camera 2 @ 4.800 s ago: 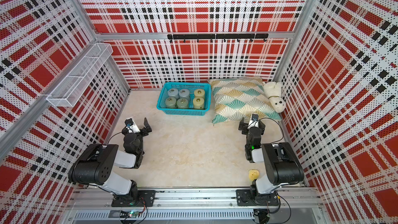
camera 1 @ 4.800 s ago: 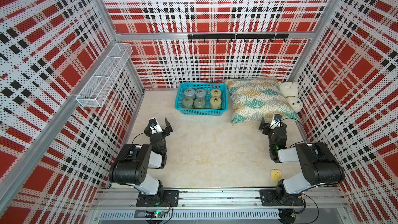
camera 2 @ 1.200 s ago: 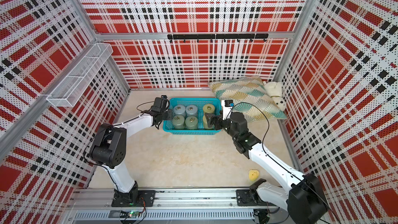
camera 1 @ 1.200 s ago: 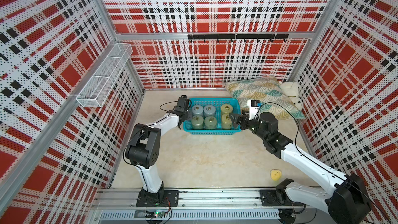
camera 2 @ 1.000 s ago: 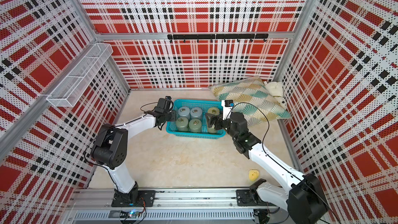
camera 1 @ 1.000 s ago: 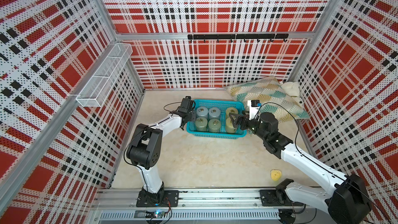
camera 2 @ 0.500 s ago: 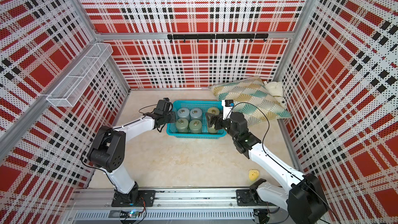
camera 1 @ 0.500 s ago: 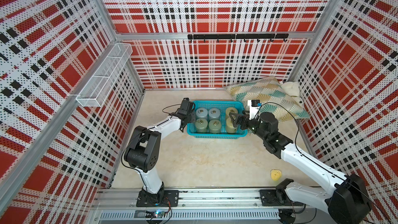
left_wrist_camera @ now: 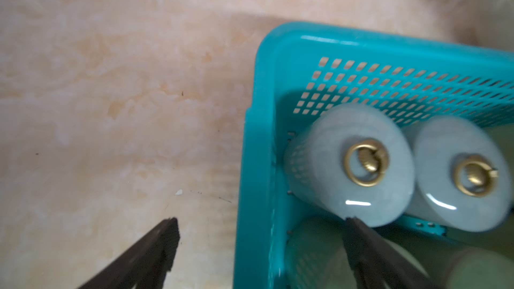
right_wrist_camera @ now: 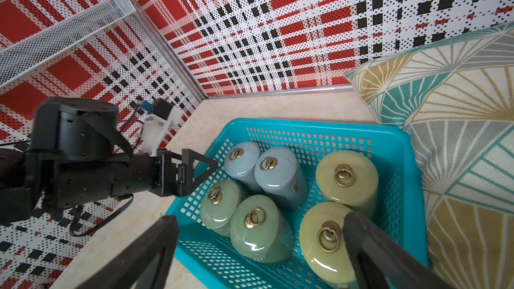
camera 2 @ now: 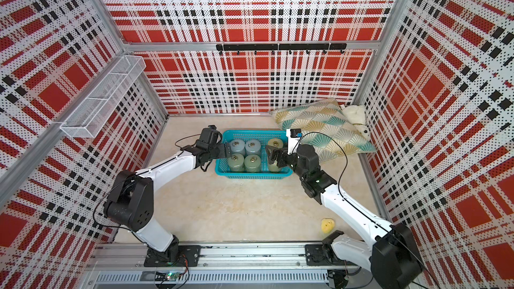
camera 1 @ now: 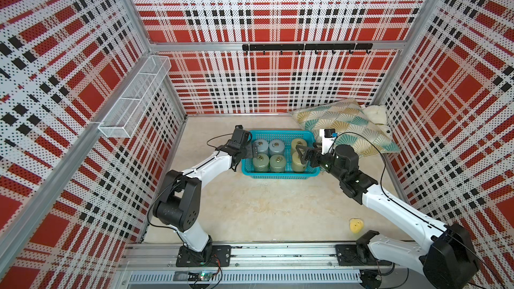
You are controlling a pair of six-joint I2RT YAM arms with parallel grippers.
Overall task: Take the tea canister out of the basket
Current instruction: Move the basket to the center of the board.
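On desk (camera 1: 264,212), turquoise basket (camera 1: 279,174) is set; all six tea canisters (camera 1: 277,162) are seen inside, none taken out. Released left gripper (camera 1: 253,153) is placed astride basket's end wall. Right gripper (camera 1: 301,155), likewise spread, is poised at near yellow-green canister (right_wrist_camera: 317,246); nothing grasped.

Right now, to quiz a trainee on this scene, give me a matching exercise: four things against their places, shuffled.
Things:
1 wire rack
2 pillow
3 yellow object
4 blue-grey canisters

Places:
A inside the basket
B on the floor by the right arm's base
C mounted on the left wall
D at the back right corner

Pairs: 1-C, 2-D, 3-B, 4-A.
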